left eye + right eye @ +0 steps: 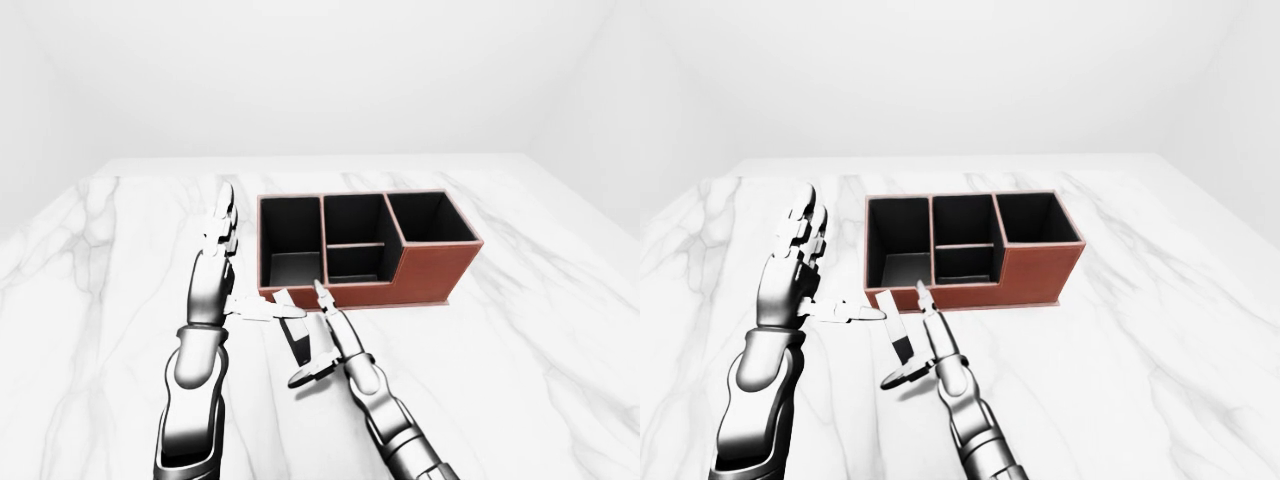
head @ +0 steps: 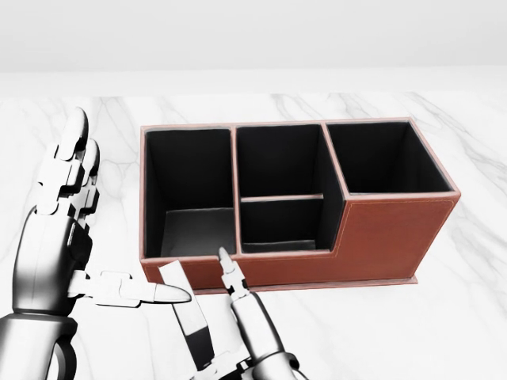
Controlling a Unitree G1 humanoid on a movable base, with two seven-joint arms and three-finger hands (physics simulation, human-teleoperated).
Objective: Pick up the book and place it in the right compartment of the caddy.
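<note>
I had the book (image 1: 896, 335) standing tilted on the table (image 1: 1140, 320) just below the caddy (image 1: 1040, 275), between both hands: left hand (image 1: 795, 270) spread, thumb held above the book, right hand (image 1: 925, 350) open alongside, not yet gripping, right compartment (image 1: 1035, 218) empty

No legible text (none anywhere)

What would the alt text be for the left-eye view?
Two silver robot hands hover over a white marble table, flanking a small black-and-white book standing tilted just below a brown caddy with four empty black compartments. The left hand is open, fingers pointing up and thumb reaching toward the book; the right hand is open beside it, one finger extended toward the caddy.
</note>
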